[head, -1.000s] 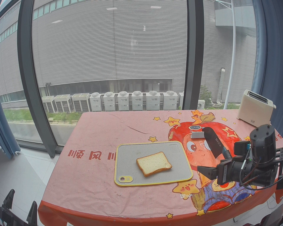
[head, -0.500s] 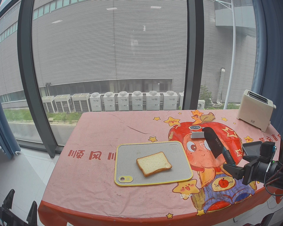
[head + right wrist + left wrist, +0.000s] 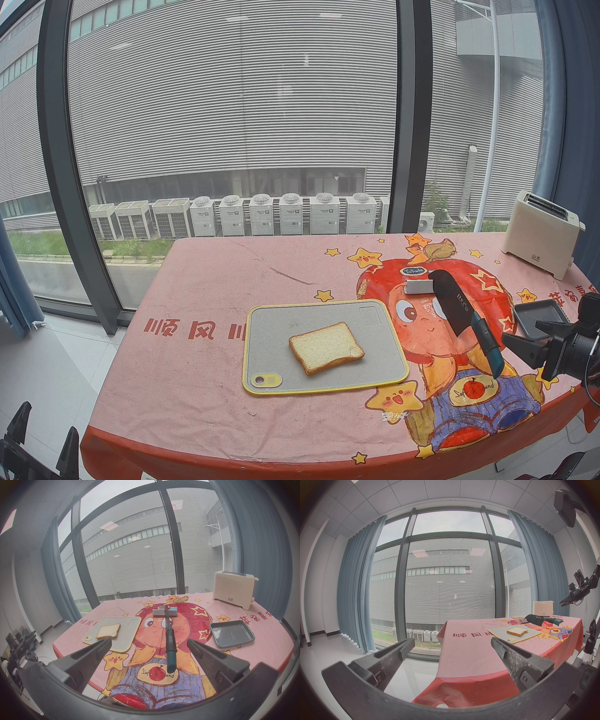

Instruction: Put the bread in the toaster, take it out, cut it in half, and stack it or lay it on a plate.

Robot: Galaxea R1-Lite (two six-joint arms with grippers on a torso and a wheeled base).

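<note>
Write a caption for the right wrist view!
Open right gripper faces a teal-handled knife, square bread slice on grey cutting board, cream toaster.

Worktop (image 3: 206,375) w/ matt printed cloth. Board (image 3: 275,337): matt grey plastic. Toaster (image 3: 540,234): smooth cream plastic. Plate (image 3: 540,315): glossy dark. Knife (image 3: 462,309) blade matt black. Bread (image 3: 326,347): porous.

plate (image 3: 536,310): near right corner hidden behind the right gripper (image 3: 524,336).
right gripper: body cut off by the head view's right edge.
left gripper (image 3: 49,420): cut off at the near left corner, fingertips showing.
toaster (image 3: 541,235): slot's inside too dark to tell.
</note>
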